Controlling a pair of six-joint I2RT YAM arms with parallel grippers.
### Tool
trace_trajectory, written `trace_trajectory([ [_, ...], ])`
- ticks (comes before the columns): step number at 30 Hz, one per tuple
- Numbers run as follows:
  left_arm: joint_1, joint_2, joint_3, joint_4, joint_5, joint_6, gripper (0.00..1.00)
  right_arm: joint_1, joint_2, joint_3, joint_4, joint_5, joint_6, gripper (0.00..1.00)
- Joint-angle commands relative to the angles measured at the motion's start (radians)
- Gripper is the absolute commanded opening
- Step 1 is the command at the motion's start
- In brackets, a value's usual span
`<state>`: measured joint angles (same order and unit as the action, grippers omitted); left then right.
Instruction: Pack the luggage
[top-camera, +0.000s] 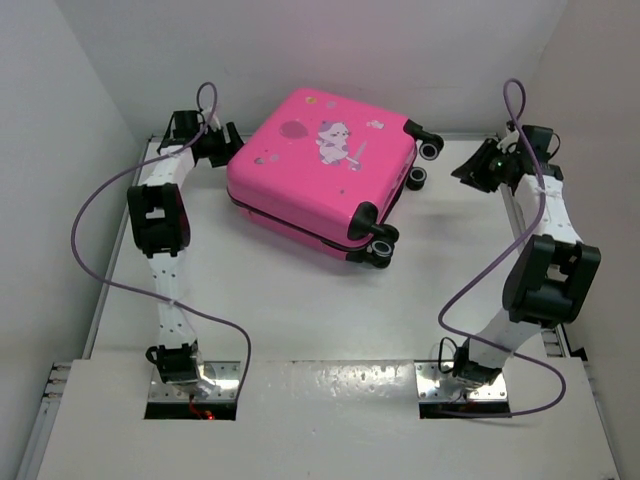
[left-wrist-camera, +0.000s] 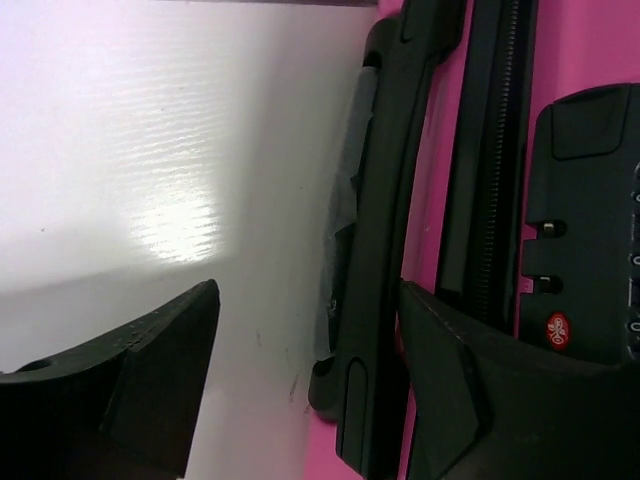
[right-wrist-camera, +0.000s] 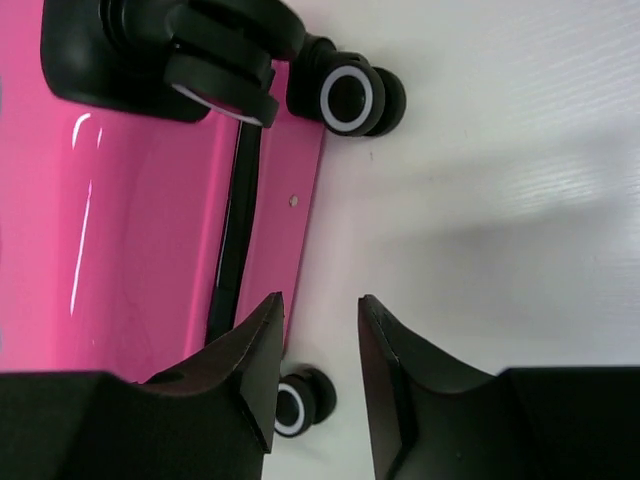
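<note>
1. White table (top-camera: 300, 310), white walls (top-camera: 400, 50) on three sides; both arms reach toward the far end.
2. Pink suitcase (top-camera: 320, 170) lies flat and zipped shut on the far middle of the table, cartoon print facing up.
3. Its long axis runs slantwise across the table: the handle end points far-left, toward the left arm, and the wheels (top-camera: 381, 240) point near-right, toward the right arm.
4. Left gripper (top-camera: 218, 140) is at the handle end of the suitcase, fingers (left-wrist-camera: 150, 370) spread wide.
5. Wrist view: one finger is over bare table and the other is in front of the pink side, by the combination lock (left-wrist-camera: 590, 250). The black carry handle (left-wrist-camera: 375, 250) sits in the gap, close to the second finger. Nothing is clamped; I cannot tell whether that finger touches the shell.
6. Right gripper (right-wrist-camera: 320, 305) is near the wheel end. From overhead it is apart from the suitcase.
7. Its fingers (right-wrist-camera: 400, 390) are parted by a narrow gap showing table and a suitcase wheel beyond; they hold nothing. One finger overlaps the pink edge beside the black zipper (right-wrist-camera: 235, 230) in the wrist view; contact not clear.
</note>
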<state>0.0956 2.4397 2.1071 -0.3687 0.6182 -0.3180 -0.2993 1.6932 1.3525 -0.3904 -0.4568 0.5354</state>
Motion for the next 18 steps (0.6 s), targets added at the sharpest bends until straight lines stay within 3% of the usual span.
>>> trace_trajectory([
  [1,-0.031,0.068,0.002,-0.044,0.032,0.068,0.75,0.034,-0.021,0.068,-0.108,0.0,-0.126,0.36],
  [4,-0.052,0.053,-0.057,-0.053,0.141,0.135,0.65,0.057,-0.026,0.083,-0.145,-0.006,-0.175,0.36],
  [9,-0.109,-0.08,-0.194,-0.171,0.166,0.342,0.44,0.066,-0.047,0.082,-0.174,0.013,-0.236,0.36],
  [13,-0.161,-0.218,-0.428,-0.171,0.178,0.39,0.35,0.052,-0.034,0.15,-0.194,0.018,-0.282,0.36],
  [18,-0.174,-0.271,-0.516,-0.171,0.144,0.361,0.26,0.037,-0.01,0.207,-0.217,0.02,-0.305,0.36],
])
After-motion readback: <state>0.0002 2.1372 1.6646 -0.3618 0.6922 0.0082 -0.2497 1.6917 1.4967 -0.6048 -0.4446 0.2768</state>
